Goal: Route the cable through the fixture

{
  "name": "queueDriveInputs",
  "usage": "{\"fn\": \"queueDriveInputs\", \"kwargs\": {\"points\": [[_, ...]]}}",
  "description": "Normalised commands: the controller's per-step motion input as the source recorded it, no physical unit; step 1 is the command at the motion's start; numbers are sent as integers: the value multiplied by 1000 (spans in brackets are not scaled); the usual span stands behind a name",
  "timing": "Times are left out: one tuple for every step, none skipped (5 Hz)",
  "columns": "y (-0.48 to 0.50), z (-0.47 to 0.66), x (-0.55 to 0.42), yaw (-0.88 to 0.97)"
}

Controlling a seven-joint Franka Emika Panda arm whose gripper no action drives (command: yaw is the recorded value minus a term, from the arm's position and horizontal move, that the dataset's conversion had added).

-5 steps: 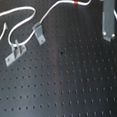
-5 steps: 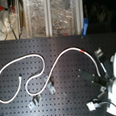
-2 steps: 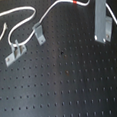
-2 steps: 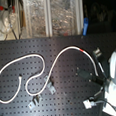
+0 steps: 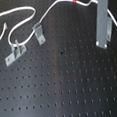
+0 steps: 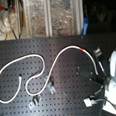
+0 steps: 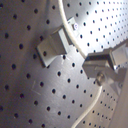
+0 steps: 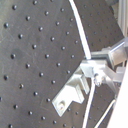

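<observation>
Your hand (image 5: 102, 21) hangs over the black pegboard counter (image 5: 72, 88), but you cannot tell whether its fingers are open or closed. The white cable (image 5: 25, 10) runs up to the hand, its red band (image 5: 75, 2) some way short of it. Two metal brackets (image 5: 38, 34) stand well apart from the hand.

No text, label, brand, number or sign can be read in any of the four views. The black perforated table (image 5: 67, 89) and the metal fixture brackets (image 5: 38, 33) carry no legible markings.
</observation>
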Motion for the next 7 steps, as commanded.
{"fn": "queueDriveInputs", "kwargs": {"points": [[107, 328, -196, 60], [226, 138, -77, 43], [363, 136, 70, 123], [13, -6, 6, 37], [117, 309, 112, 66], [0, 59, 0, 77], [269, 355, 88, 0]]}}
